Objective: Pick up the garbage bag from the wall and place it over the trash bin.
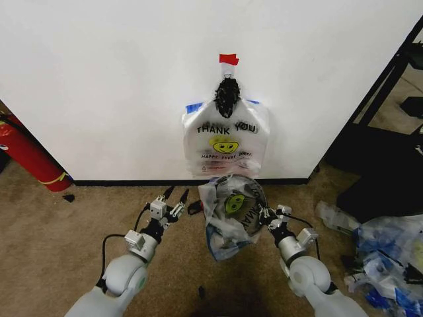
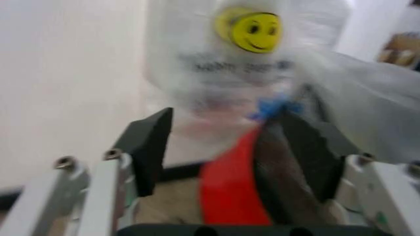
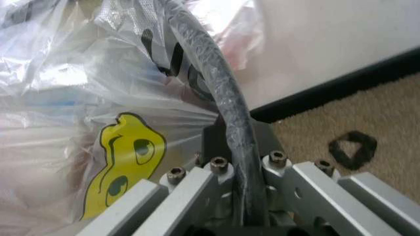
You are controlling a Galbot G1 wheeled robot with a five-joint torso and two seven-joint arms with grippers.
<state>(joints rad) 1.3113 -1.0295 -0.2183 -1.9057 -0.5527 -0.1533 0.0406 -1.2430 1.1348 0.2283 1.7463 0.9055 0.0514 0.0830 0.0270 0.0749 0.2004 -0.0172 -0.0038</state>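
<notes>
The garbage bag [image 1: 228, 221] is draped over the trash bin [image 1: 246, 191], whose rim shows through the crinkled plastic; it stands on the carpet just in front of the wall [image 1: 99, 79]. My right gripper [image 1: 265, 213] is at the bin's right side, shut on the plastic-covered rim [image 3: 226, 103]; the bag's yellow smiley [image 3: 125, 162] lies beside its fingers. My left gripper [image 1: 176, 195] hovers open a short way left of the bin, touching nothing. In the left wrist view its wide-apart fingers [image 2: 152, 142] frame a red-and-black object beside the bin.
A flat bundle of same-print bags [image 1: 225, 142] hangs on the wall under a black knot [image 1: 227, 96], right behind the bin. A red fire extinguisher [image 1: 26, 155] leans at the left. A heap of clear and blue plastic [image 1: 386, 254] and a black rack [image 1: 390, 86] are on the right.
</notes>
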